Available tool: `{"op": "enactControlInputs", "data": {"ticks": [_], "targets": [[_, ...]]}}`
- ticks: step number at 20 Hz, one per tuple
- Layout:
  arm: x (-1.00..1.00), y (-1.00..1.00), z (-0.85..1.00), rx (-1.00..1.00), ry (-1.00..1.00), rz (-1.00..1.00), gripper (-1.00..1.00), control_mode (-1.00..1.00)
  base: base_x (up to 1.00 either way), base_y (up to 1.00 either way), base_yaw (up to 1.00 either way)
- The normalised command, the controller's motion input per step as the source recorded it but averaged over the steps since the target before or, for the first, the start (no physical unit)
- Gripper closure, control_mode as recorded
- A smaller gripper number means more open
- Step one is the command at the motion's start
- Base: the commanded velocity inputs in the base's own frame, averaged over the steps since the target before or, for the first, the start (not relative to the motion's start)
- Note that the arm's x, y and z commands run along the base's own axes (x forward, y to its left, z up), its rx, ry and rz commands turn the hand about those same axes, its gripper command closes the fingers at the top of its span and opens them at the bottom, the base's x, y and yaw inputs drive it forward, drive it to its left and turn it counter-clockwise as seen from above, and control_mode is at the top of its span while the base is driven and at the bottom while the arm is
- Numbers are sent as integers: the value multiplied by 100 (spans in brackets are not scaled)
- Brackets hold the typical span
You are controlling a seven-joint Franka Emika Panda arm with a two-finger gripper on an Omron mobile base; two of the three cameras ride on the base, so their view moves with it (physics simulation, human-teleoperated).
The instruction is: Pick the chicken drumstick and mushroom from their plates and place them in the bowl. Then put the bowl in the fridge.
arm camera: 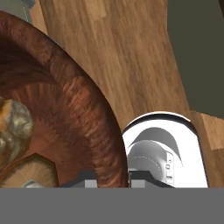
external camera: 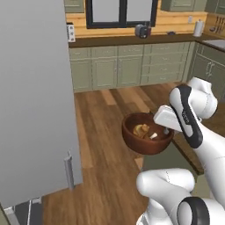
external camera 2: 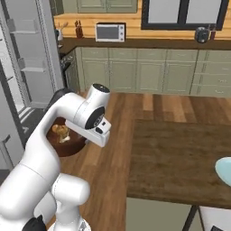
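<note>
floor: wood planks [external camera: 105, 132] | cabinets: green [external camera: 116, 70] | window: dark-framed [external camera: 121, 13]

Open fridge door [external camera: 35, 96] stands just left of held bowl [external camera: 132, 136].

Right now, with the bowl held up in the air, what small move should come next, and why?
Probably carry the bowl left toward the open fridge. The drumstick and mushroom already lie inside it, and the tool grips its rim above the floor, beside the fridge door.
</note>
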Motion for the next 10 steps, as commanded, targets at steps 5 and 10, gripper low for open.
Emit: {"op": "enactControlInputs", "data": {"ticks": [5, 10], "targets": [[0, 0, 0, 0, 0, 0, 100, 100, 84, 0, -2], [0, 0, 0, 0, 0, 0, 100, 100, 88, 0, 0]]}}
